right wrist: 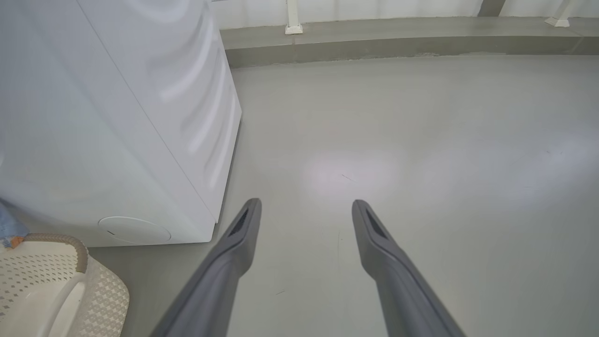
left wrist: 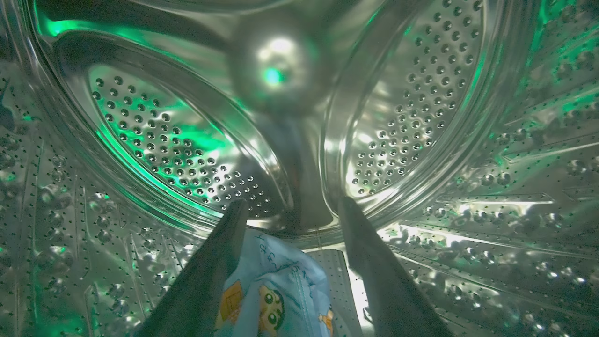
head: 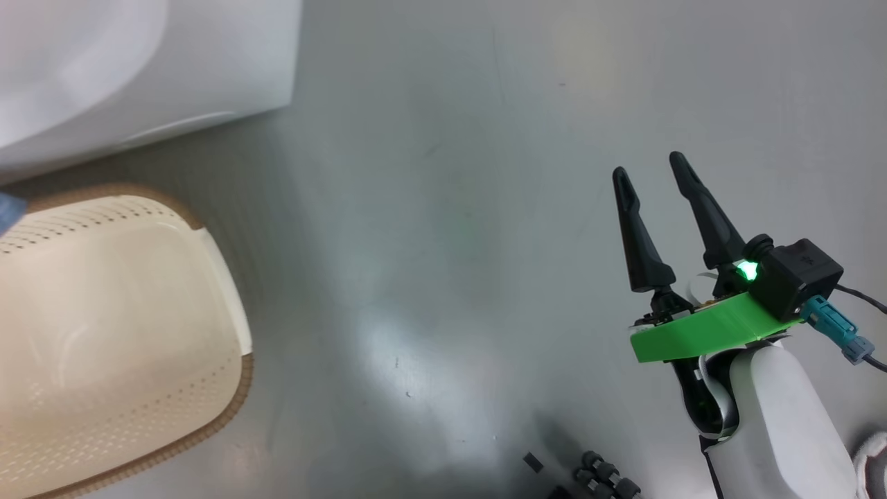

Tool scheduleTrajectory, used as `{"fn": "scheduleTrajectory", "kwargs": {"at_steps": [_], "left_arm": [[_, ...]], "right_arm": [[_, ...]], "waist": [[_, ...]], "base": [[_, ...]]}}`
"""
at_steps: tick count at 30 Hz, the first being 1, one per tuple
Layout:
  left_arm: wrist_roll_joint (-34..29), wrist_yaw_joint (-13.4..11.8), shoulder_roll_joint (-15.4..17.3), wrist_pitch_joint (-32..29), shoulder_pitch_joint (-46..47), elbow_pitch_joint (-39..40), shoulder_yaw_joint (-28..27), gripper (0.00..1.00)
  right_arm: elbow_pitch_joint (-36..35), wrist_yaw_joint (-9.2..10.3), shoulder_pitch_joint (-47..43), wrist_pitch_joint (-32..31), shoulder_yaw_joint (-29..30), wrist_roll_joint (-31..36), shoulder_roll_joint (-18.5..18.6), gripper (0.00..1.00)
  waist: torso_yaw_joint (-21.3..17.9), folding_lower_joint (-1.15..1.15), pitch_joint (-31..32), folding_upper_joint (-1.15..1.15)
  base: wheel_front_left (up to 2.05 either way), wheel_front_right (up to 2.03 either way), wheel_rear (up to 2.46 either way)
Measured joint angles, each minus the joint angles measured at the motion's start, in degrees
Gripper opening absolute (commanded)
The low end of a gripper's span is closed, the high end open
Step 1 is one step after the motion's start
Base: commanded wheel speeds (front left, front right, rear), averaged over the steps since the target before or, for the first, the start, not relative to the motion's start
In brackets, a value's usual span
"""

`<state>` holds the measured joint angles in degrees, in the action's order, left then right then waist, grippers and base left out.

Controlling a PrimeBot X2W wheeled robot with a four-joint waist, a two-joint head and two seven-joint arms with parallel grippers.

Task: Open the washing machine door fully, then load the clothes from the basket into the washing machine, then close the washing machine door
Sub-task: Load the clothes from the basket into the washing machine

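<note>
**Left pincer wide inside the drum, cloth lying loose**

At the far left, the left pincer [left wrist: 291, 202] reaches deep into the steel drum [left wrist: 164, 140]. Its two fingers [left wrist: 201, 281] are spread wide and point at the back wall. The clothes [left wrist: 276, 290], a light blue piece printed with orange-brown faces, lie low between the fingers and against the left one. Nothing pinches the fabric, so I judge this to be the drop spot, well inside, where the cloth cannot spill back out of the mouth. The depth makes sense, since cloth left near the opening could catch when the door shuts.

In the head view the washer [head: 173, 69] shows as a white corner at the upper left. The basket [head: 241, 388] stands on the floor [head: 450, 208] just beside it, near enough that a short swing carries a garment from one to the other. The basket's cream wall and bottom show, with a scrap of blue at its far-left rim. Whether that scrap hangs from the basket or from the machine I cannot tell.

To the right, the right pincer [head: 648, 166] hovers over the floor, well apart from the basket and washer, its fingers wide with nothing between them. It seems parked out of the way so the left arm has room. Loading looks close to its end, and closing the door is not yet done.
</note>
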<state>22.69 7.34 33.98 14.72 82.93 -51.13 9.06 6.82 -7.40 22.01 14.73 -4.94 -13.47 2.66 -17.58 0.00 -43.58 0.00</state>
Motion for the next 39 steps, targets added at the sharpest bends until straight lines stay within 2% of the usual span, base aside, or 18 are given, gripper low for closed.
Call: {"fn": "scheduleTrajectory", "kwargs": {"at_steps": [13, 21, 27, 34, 39], "left_arm": [[3.0, 0.0, -6.2, 0.0, -14.7, 5.2, 1.8, 1.00], [3.6, 0.0, -9.8, 0.0, -25.2, 12.0, 2.1, 1.00], [3.7, 0.0, -12.1, 0.0, -34.0, 19.1, 0.4, 1.00], [1.6, 0.1, -13.9, 0.0, -43.1, 26.7, -4.3, 1.00], [-1.7, 0.1, -17.5, 0.0, -51.3, 33.2, -8.0, 1.00]], "right_arm": [[0.2, 0.00, -0.3, 0.0, 3.8, 4.5, 0.1, 1.00], [0.4, 0.00, -1.5, 0.0, 5.0, 7.3, 0.1, 1.00], [0.5, 0.00, -2.3, 0.0, 5.6, 8.2, 0.2, 1.00], [0.5, 0.00, -3.5, 0.0, 5.6, 8.9, 0.3, 1.00], [0.4, 0.00, -4.2, 0.0, 6.0, 10.0, 0.3, 1.00]], "waist": [[5.3, 0.00, 6.5, 0.00], [9.7, 0.00, 10.1, 0.00], [12.8, 0.00, 12.4, 0.00], [15.1, 0.00, 14.4, 0.00], [16.2, 0.00, 15.6, 0.00]], "base": [[0.00, 0.00, 0.00], [0.00, 0.00, 0.00], [0.00, 0.00, 0.00], [0.00, 0.00, 0.00], [0.00, 0.00, 0.00]]}}
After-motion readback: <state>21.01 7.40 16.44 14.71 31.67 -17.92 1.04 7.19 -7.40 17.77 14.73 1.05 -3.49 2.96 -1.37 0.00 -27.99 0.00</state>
